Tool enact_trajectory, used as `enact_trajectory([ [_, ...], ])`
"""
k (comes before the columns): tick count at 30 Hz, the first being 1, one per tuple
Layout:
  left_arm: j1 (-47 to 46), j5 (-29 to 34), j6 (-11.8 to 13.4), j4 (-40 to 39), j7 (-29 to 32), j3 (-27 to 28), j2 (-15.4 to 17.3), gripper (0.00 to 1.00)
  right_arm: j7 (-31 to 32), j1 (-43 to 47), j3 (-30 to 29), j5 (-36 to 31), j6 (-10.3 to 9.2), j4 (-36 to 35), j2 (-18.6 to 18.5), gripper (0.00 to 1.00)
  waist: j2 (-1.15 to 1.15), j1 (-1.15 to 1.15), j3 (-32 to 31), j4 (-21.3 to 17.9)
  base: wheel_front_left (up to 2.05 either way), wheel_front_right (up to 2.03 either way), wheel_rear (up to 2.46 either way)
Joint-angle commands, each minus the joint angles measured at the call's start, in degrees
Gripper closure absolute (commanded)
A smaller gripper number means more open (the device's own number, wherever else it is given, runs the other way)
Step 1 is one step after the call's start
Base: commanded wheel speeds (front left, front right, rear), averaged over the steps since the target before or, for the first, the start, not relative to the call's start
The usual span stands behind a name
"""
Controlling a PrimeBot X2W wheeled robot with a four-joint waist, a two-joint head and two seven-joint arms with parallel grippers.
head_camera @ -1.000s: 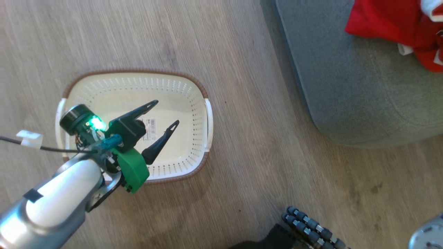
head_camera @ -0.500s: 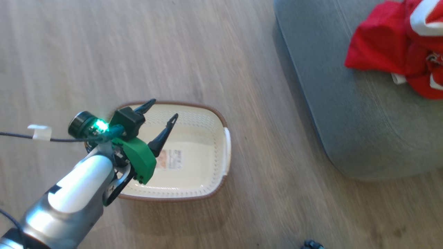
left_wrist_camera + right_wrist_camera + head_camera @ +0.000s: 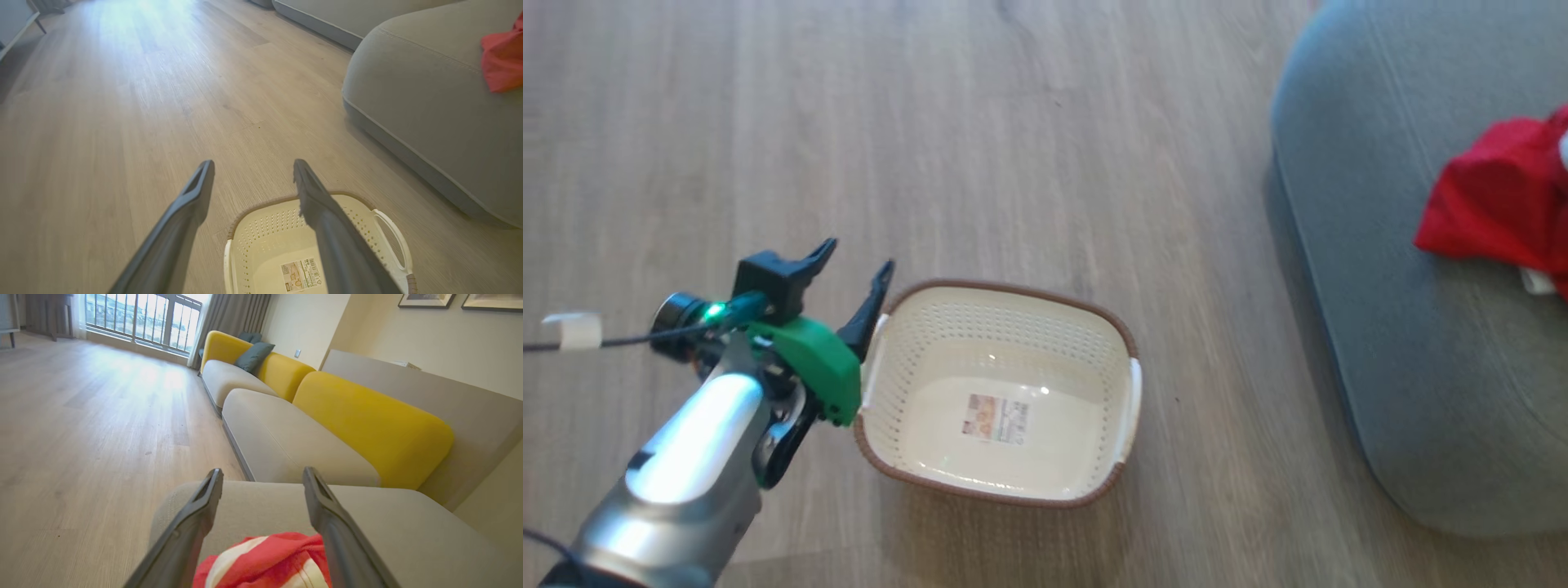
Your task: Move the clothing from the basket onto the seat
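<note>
Basket (image 3: 1013,291) sits on the wood floor (image 3: 1013,122), upright, nothing in it: only the label (image 3: 996,418) on its bottom shows, and the perforated walls are bare all round. Clothing (image 3: 1494,212) is a red bunched heap on the seat (image 3: 1405,327), well apart from the basket and set in from the cushion's rounded edge. In the right wrist view the clothing (image 3: 265,559) lies low on the seat (image 3: 388,522), with white stripes showing. Left gripper (image 3: 858,255) hangs by the basket's left end, the near finger's base beside the white handle (image 3: 870,359) in the head view. In the left wrist view the left gripper (image 3: 253,163) looks raised above the rim of the basket (image 3: 261,203), fingers spread wide, nothing between them. Contact with the handle can't be confirmed, probably none. Right gripper (image 3: 262,471) is above the heap, fingers released and empty, fabric below them, not pinched. Judgement: the transfer looks done and the step in hand is checking and backing off. To do it well, lift the left arm straight up before swinging, so the near finger doesn't clip the handle and skid the light basket. Take the right arm up and away from the cloth, fingers kept apart so no fold snags and gets dragged toward the seat edge. Also check the heap has no sleeve hanging over the side, since part of it is cut off at the head view's border. Yellow sofa backs (image 3: 367,428) sit behind, not involved.
</note>
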Motion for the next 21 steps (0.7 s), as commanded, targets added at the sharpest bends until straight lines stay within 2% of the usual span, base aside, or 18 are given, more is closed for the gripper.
enact_trajectory([
  [1, -0.95, 0.52, 0.59, -0.93, -0.7, 3.13, 1.22, 0.0, -0.79, 0.73, 1.34, 0.3, -0.02, -1.52, -0.55, 0.0, 0.0, 0.01, -1.66, 1.84, 0.0, 0.0, 0.0],
  [5, 1.91, 1.57, 0.97, -1.22, -0.71, 8.42, 0.92, 0.0, -2.79, 1.92, 4.31, 0.56, -0.02, -0.46, 1.79, 0.0, 0.0, 0.01, -3.01, 3.71, 0.0, 0.0, 0.0],
  [15, 11.24, 7.95, 0.91, -5.38, -0.72, 22.92, -1.41, 0.0, -5.9, 9.97, 8.48, 0.54, -0.02, -4.46, 11.84, 0.0, 0.0, 0.01, -6.15, 6.9, 0.0, 0.0, 0.0],
  [21, 15.81, 12.03, 0.16, -8.78, -0.72, 30.35, -3.97, 0.0, -7.81, 15.6, 10.31, 2.39, -0.02, -6.08, 14.7, 0.0, 0.0, 0.01, -7.72, 7.62, 0.0, 0.0, 0.0],
])
